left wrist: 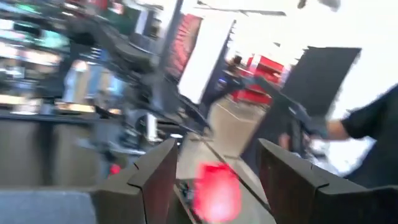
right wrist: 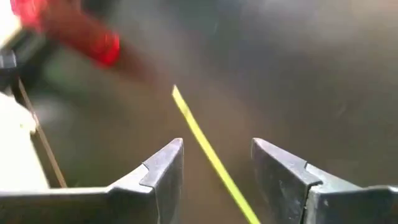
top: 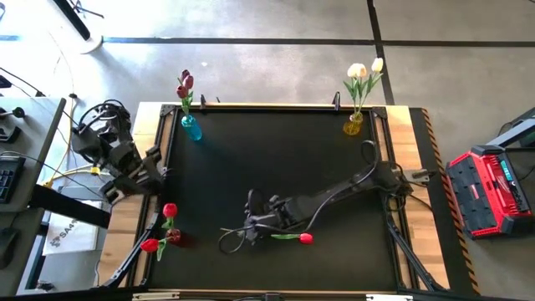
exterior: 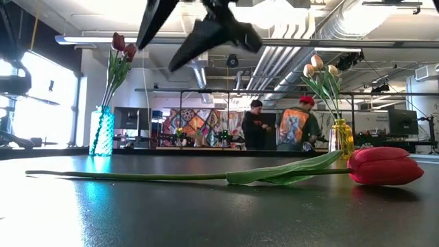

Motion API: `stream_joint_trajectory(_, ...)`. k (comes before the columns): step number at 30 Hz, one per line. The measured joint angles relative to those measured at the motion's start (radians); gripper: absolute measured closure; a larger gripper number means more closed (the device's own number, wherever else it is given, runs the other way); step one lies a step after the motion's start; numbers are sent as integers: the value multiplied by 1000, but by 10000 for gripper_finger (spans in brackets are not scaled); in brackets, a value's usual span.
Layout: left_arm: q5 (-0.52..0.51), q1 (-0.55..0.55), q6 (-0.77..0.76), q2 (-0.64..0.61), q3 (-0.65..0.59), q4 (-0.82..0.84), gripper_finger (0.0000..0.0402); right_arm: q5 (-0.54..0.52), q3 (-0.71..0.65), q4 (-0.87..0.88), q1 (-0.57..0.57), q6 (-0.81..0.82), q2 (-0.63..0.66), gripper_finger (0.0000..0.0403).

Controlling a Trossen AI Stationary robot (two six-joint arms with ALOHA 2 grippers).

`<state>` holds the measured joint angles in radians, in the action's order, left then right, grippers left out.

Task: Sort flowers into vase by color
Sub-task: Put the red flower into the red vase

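Red tulip (top: 294,238) flat on table, stem (right wrist: 208,152) between right gripper's (right wrist: 217,163) parted jaws

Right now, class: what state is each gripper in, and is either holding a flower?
Left gripper: open, holding nothing.
Right gripper: open, holding nothing, over a green stem.

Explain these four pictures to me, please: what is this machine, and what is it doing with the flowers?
It is a robot with two dark arms at a black table, each ending in a two-fingered gripper. One picture looks down from above, one looks level across the tabletop, and two come from cameras on the wrists. A blue vase holds dark pink tulips, a yellow vase cream ones, and a red vase two red ones. One red tulip lies loose on the table. The right gripper hovers over its stem, jaws open, holding nothing. The left gripper waits at the table's left edge, jaws apart and empty.
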<state>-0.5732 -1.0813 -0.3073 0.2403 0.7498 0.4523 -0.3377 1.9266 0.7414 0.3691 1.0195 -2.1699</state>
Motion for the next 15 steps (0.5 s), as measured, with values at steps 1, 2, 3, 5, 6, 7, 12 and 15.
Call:
stream_joint_trajectory(1,-38,0,-6,-7,0,9,197,40,0,0,0,2,-13,224)
stream_joint_trajectory(2,-82,0,-27,-15,1,22,197,80,0,0,0,9,-27,224)
stream_joint_trajectory(3,-122,0,-51,-22,1,42,197,118,0,3,0,14,-41,224)
stream_joint_trajectory(5,-176,0,-98,-37,1,92,197,181,0,18,1,27,-68,224)
stream_joint_trajectory(6,-190,0,-117,-40,1,115,197,202,0,29,2,29,-77,224)
stream_joint_trajectory(7,-197,0,-138,-41,1,140,197,215,0,40,3,29,-82,224)
stream_joint_trajectory(12,-204,0,-224,-41,1,240,197,234,0,129,7,-6,-85,224)
stream_joint_trajectory(15,-204,0,-235,-41,1,260,197,258,0,175,7,-62,-85,224)
